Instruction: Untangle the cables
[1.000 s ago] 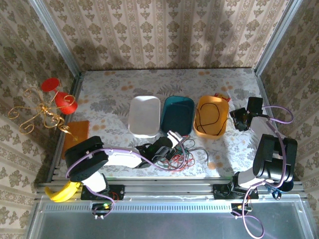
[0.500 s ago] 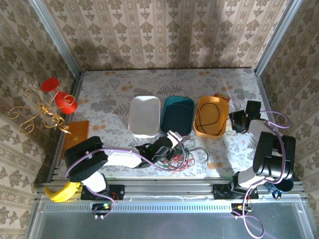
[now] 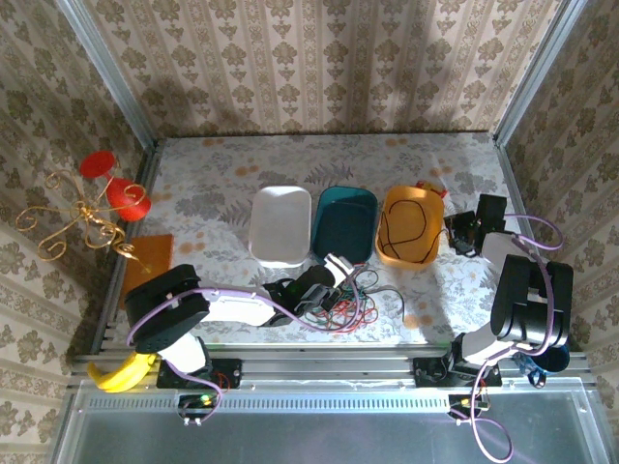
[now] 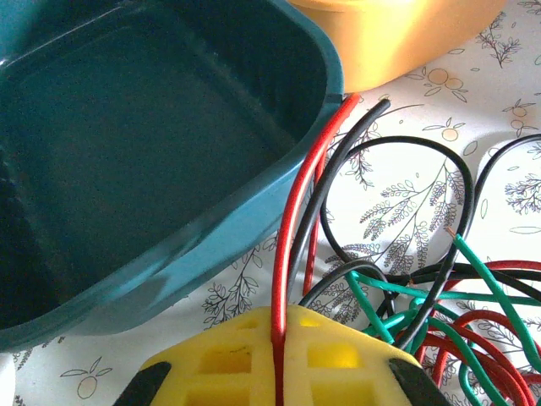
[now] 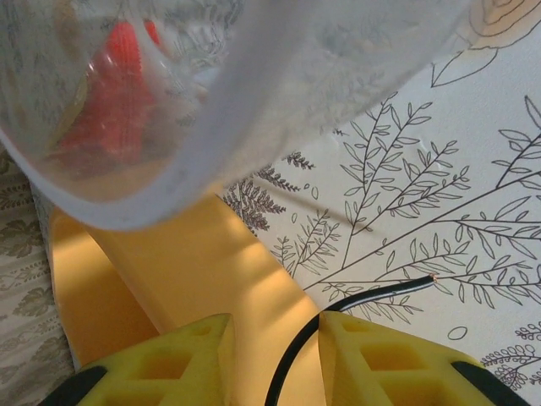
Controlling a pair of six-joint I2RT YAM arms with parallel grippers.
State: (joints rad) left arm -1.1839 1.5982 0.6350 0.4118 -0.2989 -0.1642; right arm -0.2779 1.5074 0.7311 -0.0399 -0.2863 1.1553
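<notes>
The left arm point(image 3: 232, 304) lay low across the table front, its left gripper point(image 4: 276, 334) clamped on a red cable point(image 4: 292, 220). The right arm point(image 3: 527, 295) stood folded, the right gripper point(image 5: 275, 330) slightly parted.

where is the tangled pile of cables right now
In the top view the cables lie tangled near the table's front edge, about mid-width, just in front of the teal tray; the left gripper is shut on a red cable.

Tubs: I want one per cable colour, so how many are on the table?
3, side by side in a row: white tub on the left, teal tub in the middle, orange tub on the right. None seems hidden.
</notes>
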